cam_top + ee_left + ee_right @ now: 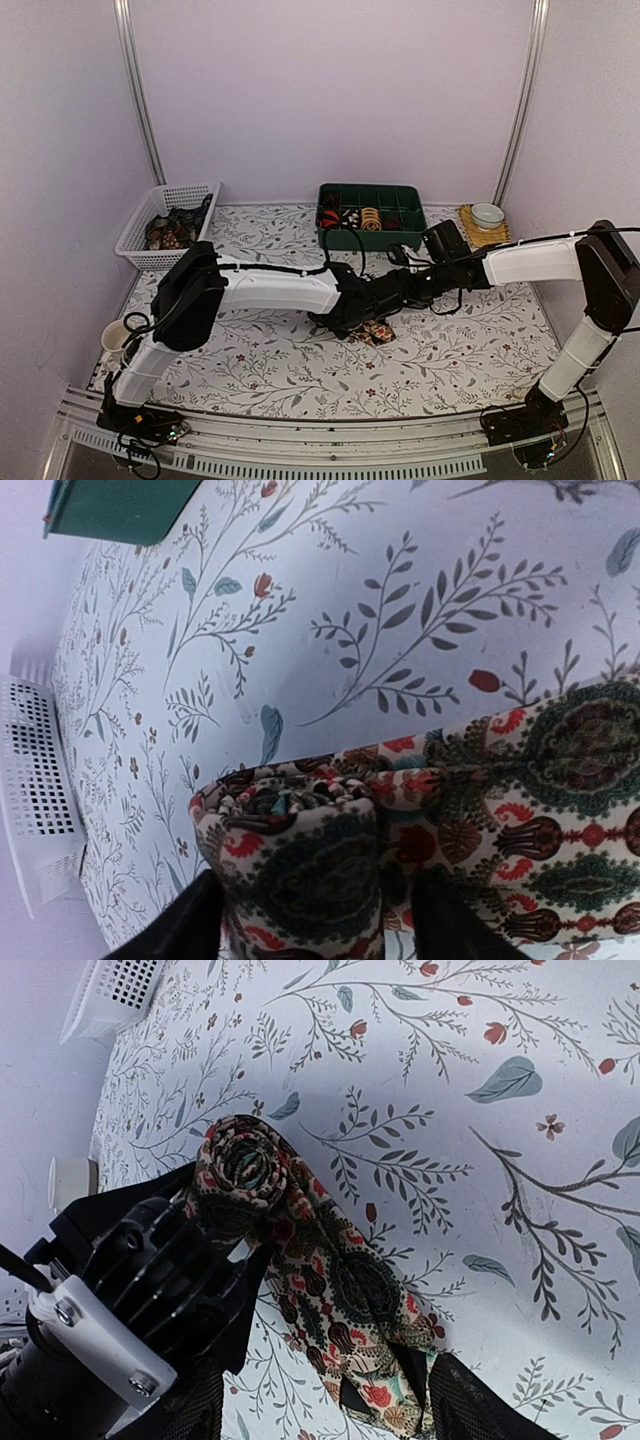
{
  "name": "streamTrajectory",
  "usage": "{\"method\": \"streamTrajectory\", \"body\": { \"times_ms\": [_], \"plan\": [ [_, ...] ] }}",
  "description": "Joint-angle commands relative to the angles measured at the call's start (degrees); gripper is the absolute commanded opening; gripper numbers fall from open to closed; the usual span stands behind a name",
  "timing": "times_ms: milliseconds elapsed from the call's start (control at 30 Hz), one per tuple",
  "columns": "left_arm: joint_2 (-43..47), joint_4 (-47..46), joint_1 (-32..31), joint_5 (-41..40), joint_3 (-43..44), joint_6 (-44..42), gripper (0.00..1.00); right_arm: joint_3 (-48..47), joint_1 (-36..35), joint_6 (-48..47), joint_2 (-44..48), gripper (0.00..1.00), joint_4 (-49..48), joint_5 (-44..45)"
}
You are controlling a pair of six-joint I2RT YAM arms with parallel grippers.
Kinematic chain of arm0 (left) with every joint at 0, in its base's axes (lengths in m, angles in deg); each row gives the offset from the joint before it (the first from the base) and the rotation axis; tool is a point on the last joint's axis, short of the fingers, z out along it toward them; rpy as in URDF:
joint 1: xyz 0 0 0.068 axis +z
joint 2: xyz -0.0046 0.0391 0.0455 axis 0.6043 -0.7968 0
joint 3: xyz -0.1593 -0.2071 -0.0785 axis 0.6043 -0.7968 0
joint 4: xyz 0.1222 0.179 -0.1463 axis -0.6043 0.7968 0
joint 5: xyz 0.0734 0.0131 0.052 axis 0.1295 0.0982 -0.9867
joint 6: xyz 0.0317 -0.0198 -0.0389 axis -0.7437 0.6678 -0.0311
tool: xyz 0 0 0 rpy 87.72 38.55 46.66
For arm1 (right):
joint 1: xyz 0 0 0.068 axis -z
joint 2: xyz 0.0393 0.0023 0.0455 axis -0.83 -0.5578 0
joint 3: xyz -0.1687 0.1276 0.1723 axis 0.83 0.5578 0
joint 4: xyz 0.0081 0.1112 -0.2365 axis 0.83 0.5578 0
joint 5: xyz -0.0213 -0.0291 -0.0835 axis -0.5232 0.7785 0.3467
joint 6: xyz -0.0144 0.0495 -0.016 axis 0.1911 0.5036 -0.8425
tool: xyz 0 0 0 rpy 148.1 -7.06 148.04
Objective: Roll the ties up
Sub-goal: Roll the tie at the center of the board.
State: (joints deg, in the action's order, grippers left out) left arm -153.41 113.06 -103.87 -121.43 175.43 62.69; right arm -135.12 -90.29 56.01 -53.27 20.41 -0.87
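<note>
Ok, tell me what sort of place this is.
Likely a robot test booth: plain lilac walls with metal corner rails, two black-and-white robot arms bolted to a floral-clothed table, a staged green plastic compartment tray.

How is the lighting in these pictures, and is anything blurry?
Top view: soft even light, a dim shadow under the arms on the tablecloth. Left wrist view: the rolled tie is crisp, the fingers near-black, featureless. Right wrist view: a broad soft shadow crosses the tablecloth.
</note>
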Motion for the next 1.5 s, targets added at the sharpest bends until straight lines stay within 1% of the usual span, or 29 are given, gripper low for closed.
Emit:
{"method": "streamTrajectory", "body": {
  "times_ms": [0,100,233,400,467,600,667,700,800,933,1033,1200,1467],
  "plan": [
    [1.3,-1.2,-1.2,1.4,1.3,-1.0,0.7,0.2,0.8,0.5,4.4,0.71,-2.8,-1.3],
    [2.5,-1.6,-1.2,1.3,1.3,-1.3,0.79,-0.1,0.9,0.6,3.7,0.71,-3.1,-1.5],
    [5.3,-3.7,-1.5,2.3,0.7,-2.2,0.85,-0.6,1.0,0.7,2.7,0.71,-3.3,-1.7],
    [10.2,-9.4,-1.9,5.9,-2.8,-3.7,0.9,-2.5,1.1,0.6,1.6,0.71,-3.3,-1.9],
    [12.5,-11.7,-1.7,7.5,-4.6,-3.7,0.93,-3.6,1.1,0.6,1.2,0.71,-3.2,-2.4],
    [18.5,-15.5,-0.5,10.7,-9.2,-1.7,0.96,-5.8,1.1,0.9,0.4,0.71,-3.7,-4.1],
    [22.5,-18.2,0.9,12.9,-13.8,-0.3,0.99,-7.2,1.0,1.7,-0.6,0.7,-4.4,-5.6],
    [26.2,-19.8,1.8,14.1,-16.5,0.5,1.0,-7.8,0.9,2.2,-1.2,0.7,-4.9,-6.2],
    [34.5,-24.7,5.2,18.9,-25.2,4.0,1.0,-10.3,-0.4,3.5,-4.0,0.69,-6.1,-7.5],
    [45.1,-33.5,11.8,26.2,-38.2,8.7,1.0,-14.1,-2.9,5.3,-8.8,0.69,-8.0,-9.4],
    [50.5,-38.8,17.4,32.2,-46.3,11.6,1.0,-17.6,-4.8,6.6,-12.3,0.69,-9.0,-11.0],
    [53.2,-45.5,23.9,40.4,-54.5,14.1,1.0,-22.3,-7.0,7.5,-16.9,0.69,-8.7,-11.9],
    [50.9,-52.7,28.3,47.5,-58.8,15.4,1.0,-22.8,-8.6,8.6,-21.3,0.69,-9.6,-13.0]
  ]
}}
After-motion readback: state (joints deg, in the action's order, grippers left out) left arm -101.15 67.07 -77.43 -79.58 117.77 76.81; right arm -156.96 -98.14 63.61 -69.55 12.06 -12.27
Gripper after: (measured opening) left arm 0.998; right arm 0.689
